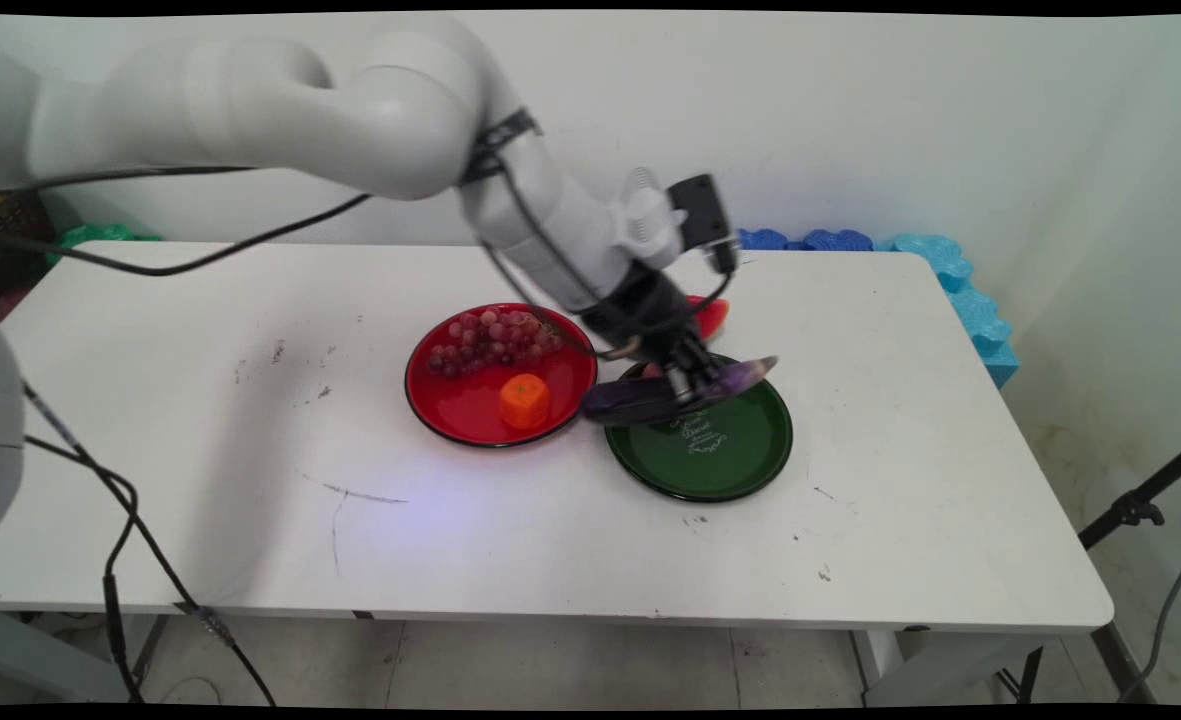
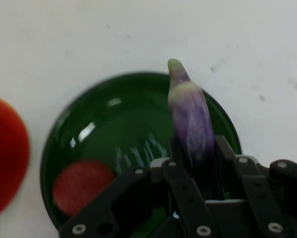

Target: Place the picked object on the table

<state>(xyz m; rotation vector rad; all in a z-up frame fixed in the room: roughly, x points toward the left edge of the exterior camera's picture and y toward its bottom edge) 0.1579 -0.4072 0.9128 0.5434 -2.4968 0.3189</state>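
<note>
My gripper [image 1: 688, 388] [image 2: 194, 163] is shut on a purple eggplant [image 1: 672, 392] [image 2: 189, 111], gripping it near its middle. The eggplant hangs level over the far left rim of a green plate [image 1: 720, 455] [image 2: 113, 124]. Its pale stem end points right in the main view and up in the hand view. A small red round piece [image 2: 81, 186] lies in the green plate, mostly hidden behind the gripper in the main view.
A red plate [image 1: 455, 405] left of the green one holds red grapes [image 1: 490, 340] and a small orange fruit [image 1: 525, 400]. A watermelon slice [image 1: 710, 315] [image 2: 4, 153] lies behind the green plate. Blue foam pieces [image 1: 950, 275] line the table's far right edge.
</note>
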